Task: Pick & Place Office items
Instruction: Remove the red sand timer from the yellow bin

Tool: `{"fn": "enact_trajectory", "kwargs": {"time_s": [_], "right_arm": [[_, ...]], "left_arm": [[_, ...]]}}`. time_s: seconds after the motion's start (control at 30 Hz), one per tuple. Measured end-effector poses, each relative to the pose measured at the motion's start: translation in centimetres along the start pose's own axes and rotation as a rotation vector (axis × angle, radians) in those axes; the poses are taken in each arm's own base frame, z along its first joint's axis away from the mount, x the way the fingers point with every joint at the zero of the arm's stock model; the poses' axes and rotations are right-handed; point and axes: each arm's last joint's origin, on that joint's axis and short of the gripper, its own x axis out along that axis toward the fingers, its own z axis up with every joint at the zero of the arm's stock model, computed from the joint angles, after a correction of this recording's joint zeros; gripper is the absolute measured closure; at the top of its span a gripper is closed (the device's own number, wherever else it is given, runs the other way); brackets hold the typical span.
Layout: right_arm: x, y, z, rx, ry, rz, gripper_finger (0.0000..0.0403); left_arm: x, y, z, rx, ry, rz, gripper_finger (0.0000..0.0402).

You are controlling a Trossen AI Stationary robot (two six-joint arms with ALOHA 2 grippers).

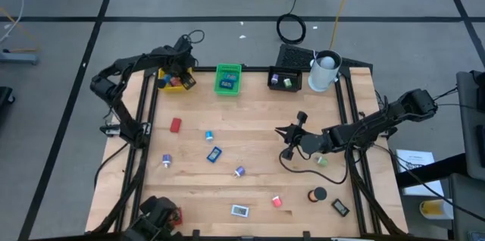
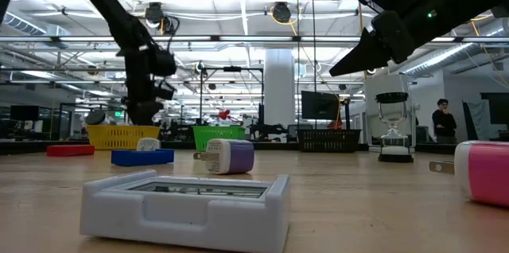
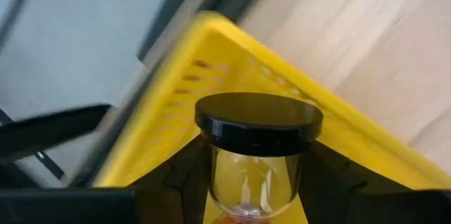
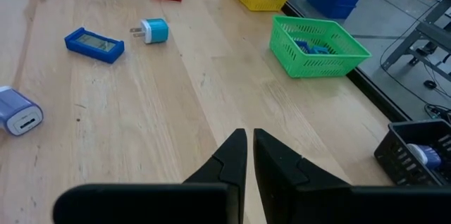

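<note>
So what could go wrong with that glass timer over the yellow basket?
The left end effector holds the timer above the yellow basket. It might catch the rim and tip out. The basket already holds things, so the glass could knock against them.

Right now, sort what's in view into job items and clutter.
Job: sand timer at the left gripper, red piece, blue flat piece, blue charger, purple charger, white flat piece, pink charger, yellow tray, green tray, black tray, second sand timer.

Just lying about: white cup, floor cable; right gripper idles mid-table.
</note>
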Motion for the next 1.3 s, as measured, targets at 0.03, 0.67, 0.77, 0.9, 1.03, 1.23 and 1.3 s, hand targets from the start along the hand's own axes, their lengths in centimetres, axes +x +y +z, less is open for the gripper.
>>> {"fn": "enact_trajectory", "kwargs": {"time_s": [0.03,0.67,0.77,0.9,1.03,1.23,1.3], "right_arm": [[0.0,0.0,0.0,0.001,-0.001,0.000,0.0380],[0.1,-0.1,0.1,0.017,-0.003,-0.005,0.0380],[0.2,-0.3,0.3,0.048,-0.020,-0.012,0.0380],[0.6,-0.6,0.8,0.091,-0.050,0.024,0.0380],[1.5,-0.7,1.1,0.119,-0.091,0.069,0.0380],[3.4,-0.9,1.1,0.138,-0.140,0.128,0.0380],[3.7,-1.0,1.2,0.145,-0.152,0.147,0.0380]], "left_arm": [[-0.6,0.2,0.0,-0.006,-0.023,0.007,0.0230],[-12.0,-1.8,-2.3,-0.072,-0.716,-0.186,0.0230],[-11.0,-4.5,-3.7,-0.037,-0.936,-0.318,0.0230],[-7.8,-8.5,-6.2,-0.007,-1.131,-0.427,0.0230],[-5.6,-11.1,-8.9,0.017,-1.264,-0.460,0.0230],[-3.9,-13.0,-10.3,0.044,-1.287,-0.426,0.0230],[-3.1,-13.5,-10.1,0.062,-1.247,-0.415,0.0230]]}}
